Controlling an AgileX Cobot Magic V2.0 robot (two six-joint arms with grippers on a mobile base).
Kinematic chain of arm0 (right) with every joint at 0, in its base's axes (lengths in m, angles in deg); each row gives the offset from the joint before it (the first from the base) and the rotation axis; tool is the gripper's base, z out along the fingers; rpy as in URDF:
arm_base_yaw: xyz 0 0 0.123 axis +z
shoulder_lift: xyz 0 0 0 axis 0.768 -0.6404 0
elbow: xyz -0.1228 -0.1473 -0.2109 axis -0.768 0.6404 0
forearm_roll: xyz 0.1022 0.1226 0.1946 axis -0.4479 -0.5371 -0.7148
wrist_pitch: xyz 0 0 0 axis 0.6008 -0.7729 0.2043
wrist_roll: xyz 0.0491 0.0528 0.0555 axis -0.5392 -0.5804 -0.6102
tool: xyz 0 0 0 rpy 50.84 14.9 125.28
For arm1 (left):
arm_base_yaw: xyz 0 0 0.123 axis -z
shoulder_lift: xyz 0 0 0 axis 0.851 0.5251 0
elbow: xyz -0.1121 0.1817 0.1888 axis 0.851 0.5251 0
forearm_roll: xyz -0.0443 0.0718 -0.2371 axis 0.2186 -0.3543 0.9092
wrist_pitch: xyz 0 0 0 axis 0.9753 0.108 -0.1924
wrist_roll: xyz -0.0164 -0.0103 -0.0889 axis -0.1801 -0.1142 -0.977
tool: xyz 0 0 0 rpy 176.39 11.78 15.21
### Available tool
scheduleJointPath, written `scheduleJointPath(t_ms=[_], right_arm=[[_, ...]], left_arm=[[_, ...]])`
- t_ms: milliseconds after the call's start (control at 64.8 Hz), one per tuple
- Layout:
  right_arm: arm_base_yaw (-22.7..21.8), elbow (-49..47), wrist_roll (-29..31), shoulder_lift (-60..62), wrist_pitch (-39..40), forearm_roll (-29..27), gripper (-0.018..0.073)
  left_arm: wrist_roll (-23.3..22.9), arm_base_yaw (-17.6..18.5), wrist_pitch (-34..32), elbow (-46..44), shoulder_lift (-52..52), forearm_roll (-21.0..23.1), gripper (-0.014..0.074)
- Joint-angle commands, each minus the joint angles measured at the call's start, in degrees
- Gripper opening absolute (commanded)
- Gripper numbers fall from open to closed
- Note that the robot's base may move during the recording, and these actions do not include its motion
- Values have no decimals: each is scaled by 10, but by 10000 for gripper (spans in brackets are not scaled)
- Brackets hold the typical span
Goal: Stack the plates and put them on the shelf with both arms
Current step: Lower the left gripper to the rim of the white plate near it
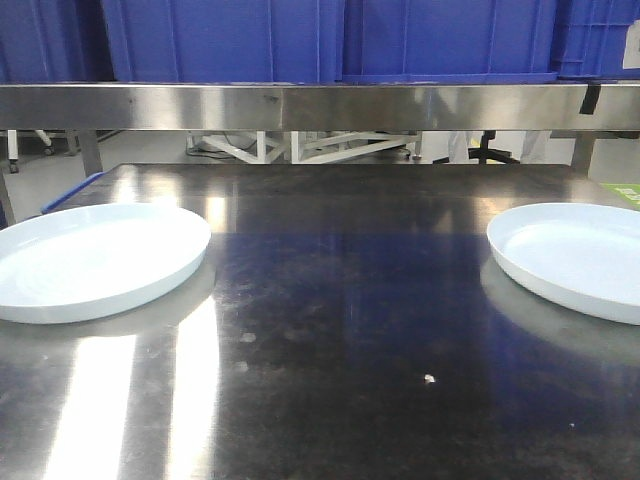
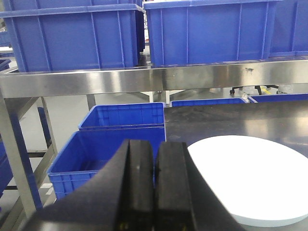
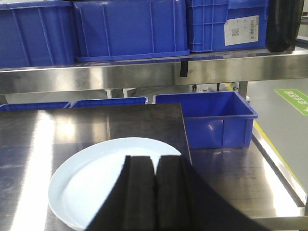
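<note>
Two white plates lie apart on the steel tabletop. One plate (image 1: 95, 258) is at the far left, the other plate (image 1: 575, 255) at the far right. The shelf (image 1: 320, 107) runs across the back above the table, with blue crates on it. Neither gripper shows in the front view. In the left wrist view my left gripper (image 2: 155, 149) is shut and empty, just left of the left plate (image 2: 245, 180). In the right wrist view my right gripper (image 3: 155, 163) is shut and empty, over the near right part of the right plate (image 3: 96, 178).
Blue crates (image 1: 230, 40) fill the shelf. Blue crates (image 2: 115, 144) stand low beyond the table's left end, and a blue crate (image 3: 207, 118) stands beyond its right end. A shelf post (image 2: 14, 159) stands at the left.
</note>
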State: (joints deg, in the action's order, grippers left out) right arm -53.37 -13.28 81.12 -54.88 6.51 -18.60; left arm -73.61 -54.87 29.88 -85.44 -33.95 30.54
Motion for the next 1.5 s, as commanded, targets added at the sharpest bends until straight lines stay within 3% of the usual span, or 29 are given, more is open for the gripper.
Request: scheduleJointPath(t_ms=[0,231,432,524,1034,1265,1481], right_arm=[[-1,1,2,11,51,6,57],[-1,1,2,11,51,6,57],[-1,1,2,11,51,6,57],[-1,1,2,11,51,6,57],[-1,1,2,11,51,6,57],[-1,1,2,11,51,6,57],[-1,1,2,11,51,6,57]], left_arm=[[-4,0,-50,2,-12,1,82],[-4,0,-45,-35,-4,7,90],[-4,0,47,-125,59,24,90],[-4,0,83,-171,116,51,90],[-4,0,107,-312,471,51,90],[-4,0,201,-420,635,51,90],[-4,0,343,-540,776,53,90]])
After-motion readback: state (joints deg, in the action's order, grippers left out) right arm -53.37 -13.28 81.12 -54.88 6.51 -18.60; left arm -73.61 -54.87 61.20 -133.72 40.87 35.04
